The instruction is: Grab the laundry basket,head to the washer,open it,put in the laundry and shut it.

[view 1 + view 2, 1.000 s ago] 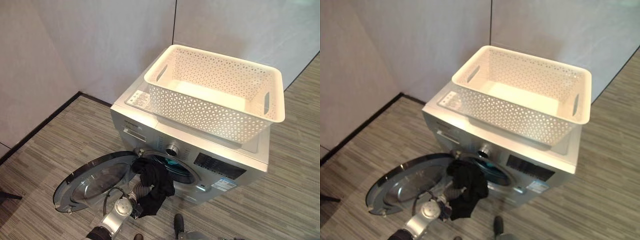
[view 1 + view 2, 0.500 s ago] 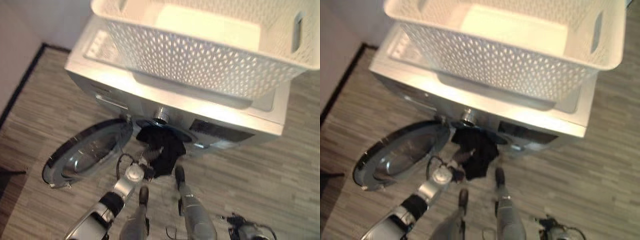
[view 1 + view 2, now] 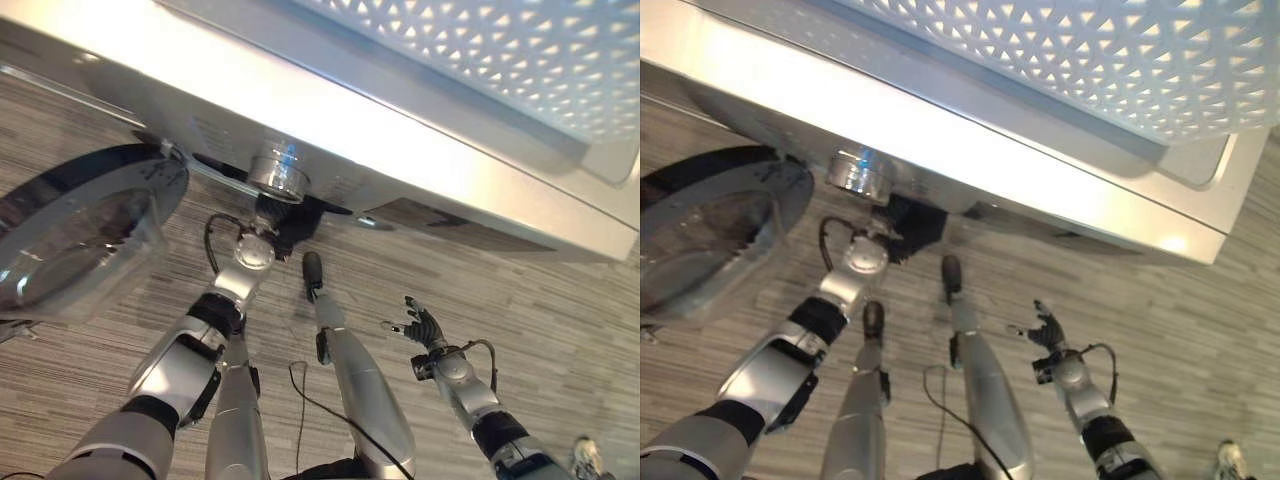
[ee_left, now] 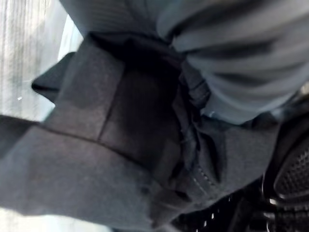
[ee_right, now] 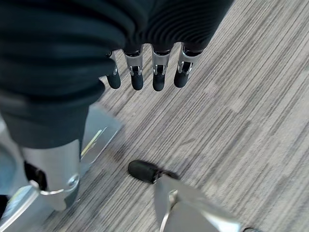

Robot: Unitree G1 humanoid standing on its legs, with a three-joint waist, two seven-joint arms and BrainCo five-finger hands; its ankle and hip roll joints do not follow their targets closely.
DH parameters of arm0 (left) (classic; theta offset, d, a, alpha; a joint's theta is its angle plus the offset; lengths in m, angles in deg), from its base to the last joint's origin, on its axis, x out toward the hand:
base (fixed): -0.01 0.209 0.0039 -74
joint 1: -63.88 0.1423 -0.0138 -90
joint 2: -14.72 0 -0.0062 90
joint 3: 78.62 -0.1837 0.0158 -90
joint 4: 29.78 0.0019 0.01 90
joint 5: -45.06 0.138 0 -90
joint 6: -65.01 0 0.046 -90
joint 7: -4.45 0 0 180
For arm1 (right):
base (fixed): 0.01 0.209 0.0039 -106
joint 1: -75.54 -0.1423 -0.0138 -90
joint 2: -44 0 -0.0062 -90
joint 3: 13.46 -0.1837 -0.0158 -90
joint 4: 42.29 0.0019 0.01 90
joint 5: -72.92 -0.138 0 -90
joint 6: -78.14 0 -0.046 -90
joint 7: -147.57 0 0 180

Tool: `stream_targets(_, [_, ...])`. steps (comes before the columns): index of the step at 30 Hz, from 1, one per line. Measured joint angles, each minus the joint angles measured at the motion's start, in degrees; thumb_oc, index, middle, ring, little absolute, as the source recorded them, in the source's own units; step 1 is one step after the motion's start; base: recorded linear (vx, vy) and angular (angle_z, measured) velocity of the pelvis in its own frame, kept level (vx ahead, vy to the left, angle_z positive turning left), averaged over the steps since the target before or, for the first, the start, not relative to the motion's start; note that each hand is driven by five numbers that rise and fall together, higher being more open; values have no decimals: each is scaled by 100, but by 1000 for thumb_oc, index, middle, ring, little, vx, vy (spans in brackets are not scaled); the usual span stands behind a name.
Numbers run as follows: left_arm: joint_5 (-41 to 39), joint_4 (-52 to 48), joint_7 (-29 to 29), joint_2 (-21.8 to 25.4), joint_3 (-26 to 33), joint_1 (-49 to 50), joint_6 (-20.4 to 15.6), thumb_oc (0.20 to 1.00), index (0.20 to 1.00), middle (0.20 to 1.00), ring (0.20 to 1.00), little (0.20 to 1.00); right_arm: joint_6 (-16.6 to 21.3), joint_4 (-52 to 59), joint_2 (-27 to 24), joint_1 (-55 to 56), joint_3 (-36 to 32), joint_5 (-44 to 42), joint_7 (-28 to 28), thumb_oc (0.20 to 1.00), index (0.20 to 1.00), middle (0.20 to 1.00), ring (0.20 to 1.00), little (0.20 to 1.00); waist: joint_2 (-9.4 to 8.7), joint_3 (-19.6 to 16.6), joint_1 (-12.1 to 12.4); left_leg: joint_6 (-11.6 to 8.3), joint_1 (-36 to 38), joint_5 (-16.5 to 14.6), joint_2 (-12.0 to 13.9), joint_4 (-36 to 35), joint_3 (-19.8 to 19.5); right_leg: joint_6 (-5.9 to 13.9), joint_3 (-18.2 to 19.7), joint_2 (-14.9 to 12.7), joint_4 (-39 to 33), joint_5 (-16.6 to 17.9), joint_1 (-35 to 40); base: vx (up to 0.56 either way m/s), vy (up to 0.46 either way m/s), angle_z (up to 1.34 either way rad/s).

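Black cloth (image 3: 298,222) at washer (image 3: 330,120) mouth, left hand (image 3: 262,232) pushing it in; its fingers hidden, cannot tell. Door (image 3: 70,235) swung left. Basket (image 3: 500,50) parked on top. Right hand (image 3: 420,326) idle, fingers spread.

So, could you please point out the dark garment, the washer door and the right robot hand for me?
dark garment (image 4: 111,125), left wrist view, on its flat folded cloth.
washer door (image 3: 70,235), left eye view, on the glass pane.
right robot hand (image 3: 423,326), left eye view, on the palm.
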Motion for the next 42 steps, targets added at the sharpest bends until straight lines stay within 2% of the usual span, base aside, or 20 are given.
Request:
stream_targets(1, [-2, 140, -49, 7, 20, -170, -5, 200, 200, 200, 200, 200, 15, 112, -45, 17, 64, 0, 48, 1000, 1000, 1000, 1000, 1000, -11, -5, 8, 0, -48, 1, 2, -2, 11, -1, 14, -6, 22, 6, -56, -10, -71, -7])
stream_targets(2, [-9, 516, -202, 29, 31, -678, -5, 200, 200, 200, 200, 200, 122, 265, -48, 4, 194, 4, 58, 1000, 1000, 1000, 1000, 1000, -112, -9, -51, 0, -140, 1, 0, -3, 44, 9, 61, 2, 30, -1, -174, 11, -54, -10])
stream_targets(5, [-48, 987, -456, 90, 75, -1670, 0, 200, 200, 200, 200, 200, 230, 399, -29, -63, 439, 7, 55, 1000, 1000, 1000, 1000, 1000, -238, -13, -189, -9, -258, 8, 20, -26, 124, 9, 123, 22, 30, 24, -333, 33, -35, -11])
stream_targets(6, [-148, 1189, -611, 211, -52, -2167, -197, 200, 200, 200, 200, 200, 247, 262, -31, -158, 584, 9, 56, 1000, 1000, 1000, 1000, 1000, -240, -12, -326, -24, -259, 20, 54, -99, 132, -24, 110, 40, 20, 58, -356, 32, -12, -10])
stream_targets(11, [-470, 551, -1003, 220, 116, -1882, -271, 200, 200, 200, 200, 200, 239, -81, -92, -158, 520, 14, 159, 1000, 1000, 1000, 1000, 1000, -257, -4, -307, -76, -12, 143, 156, -515, 220, -62, 103, 104, 57, 95, -370, 41, -2, -11])
stream_targets(12, [-474, 393, -1096, 166, 195, -1674, -281, 410, 410, 410, 410, 410, 214, -120, -98, -167, 508, 11, 162, 1000, 1000, 1000, 1000, 1000, -262, 0, -268, -53, 169, 221, 182, -712, 275, -64, 104, 118, 54, 96, -315, 26, 36, -18])
stream_targets(13, [-469, 395, -1096, 151, 247, -1577, -268, 1000, 1000, 1000, 1000, 1000, 208, -171, -100, -168, 509, 11, 160, 1000, 1000, 1000, 1000, 1000, -262, 0, -247, -48, 290, 243, 194, -800, 315, -65, 108, 129, 46, 96, -254, 8, 49, -23])
stream_targets(15, [-405, 722, -916, 314, -105, -1416, -85, 1000, 1000, 1000, 1000, 1000, 203, -221, -130, -168, 496, 12, 146, 1000, 1000, 1000, 1000, 1000, -258, 1, -257, -24, 672, 263, 201, -954, 406, -66, 108, 137, 8, 94, 37, 7, 39, -20])
stream_targets(17, [-231, 1074, -619, 278, -420, -1405, 128, 1000, 1000, 1000, 1000, 1000, 205, -218, -195, -148, 413, 12, 131, 1000, 1000, 1000, 1000, 1000, -225, -14, -241, -4, 821, 279, 172, -1008, 467, -68, 98, 109, 24, 93, 151, 18, 54, -6])
stream_targets(19, [274, 1676, -294, 270, -1190, -1603, 302, 1000, 1000, 1000, 1000, 1000, 143, -289, -201, -178, 308, 12, 62, 1000, 1000, 1000, 1000, 1000, -222, -12, -174, 22, 918, 297, 147, -1028, 466, -69, 100, 84, 9, 92, 234, 36, 47, 2])
stream_targets(21, [1093, 2020, 130, 206, -1723, -1683, 608, 1000, 1000, 1000, 1000, 1000, 83, -596, -215, -246, 307, 20, -10, 1000, 1000, 1000, 1000, 1000, -165, -39, 3, 21, 1100, 297, 148, -1029, 457, -72, 95, 87, -6, 86, 433, 52, 49, 4])
stream_targets(23, [1881, 2112, 530, 154, -2199, -1575, 805, 1000, 1000, 1000, 1000, 1000, 54, -894, -281, -285, 298, 55, -99, 1000, 1000, 1000, 1000, 1000, -23, -122, 115, 25, 1116, 290, 130, -1030, 428, -56, 101, 63, -44, 11, 503, 14, 29, 10])
stream_targets(24, [2286, 2039, 750, 69, -2304, -1435, 871, 1000, 1000, 1000, 1000, 1000, -17, -1137, -320, -299, 301, 56, -134, 1000, 1000, 1000, 1000, 1000, 128, -195, 224, 24, 1118, 290, 132, -1030, 432, -45, 108, 67, -58, -1, 511, 9, 22, 7])
stream_targets(27, [2819, 1956, 1038, -67, -2182, -1214, 1037, 1000, 1000, 1000, 1000, 1000, -75, -1414, -338, -357, 335, 58, -241, 1000, 1000, 1000, 1000, 1000, 334, -295, 254, 52, 1174, 269, 152, -1031, 473, -13, 130, 93, -65, -25, 550, 31, 33, -6])
stream_targets(31, [3213, 1694, 1154, -186, -1943, -538, 1055, 1000, 1000, 1000, 1000, 1000, -174, -1823, -305, -362, 396, 59, -348, 1000, 1000, 1000, 1000, 1000, 344, -327, 238, 61, 1564, 201, 241, -1034, 551, -11, 171, 195, -142, -43, 937, 41, 37, -14])
stream_targets(32, [3238, 1654, 1165, -461, -1951, -151, 1048, 1000, 1000, 1000, 1000, 1000, -212, -2080, -289, -270, 413, 61, -366, 1000, 1000, 1000, 1000, 1000, 338, -602, 264, 52, 1585, 180, 260, -1036, 595, -46, 209, 227, -187, -88, 958, 50, 61, -11])
stream_targets(37, [3209, 937, 1139, -800, -1500, 1353, 970, 1000, 1000, 1000, 1000, 1000, -289, -2654, -221, -109, 281, 144, -451, 1000, 1000, 1000, 1000, 1000, 405, -845, 373, 95, 2073, 74, 308, -1036, 649, -86, 243, 279, -259, -131, 1453, 59, 74, -8])
stream_targets(39, [3182, 761, 1137, -677, -1490, 1963, 960, 1000, 1000, 1000, 1000, 1000, -294, -2821, -188, 75, 258, 184, -468, 1000, 1000, 1000, 1000, 1000, 485, -1127, 444, 98, 2130, 59, 307, -1037, 638, -88, 234, 270, -281, -144, 1533, 81, 77, 3])
stream_targets(42, [3196, 475, 1137, -377, -1432, 2412, 933, 1000, 1000, 1000, 1000, 1000, -309, -2900, -179, 261, 119, 286, -477, 1000, 1000, 1000, 1000, 1000, 580, -1206, 601, 109, 2347, 43, 306, -1039, 611, -88, 197, 260, -311, -158, 1781, 77, 95, 8])
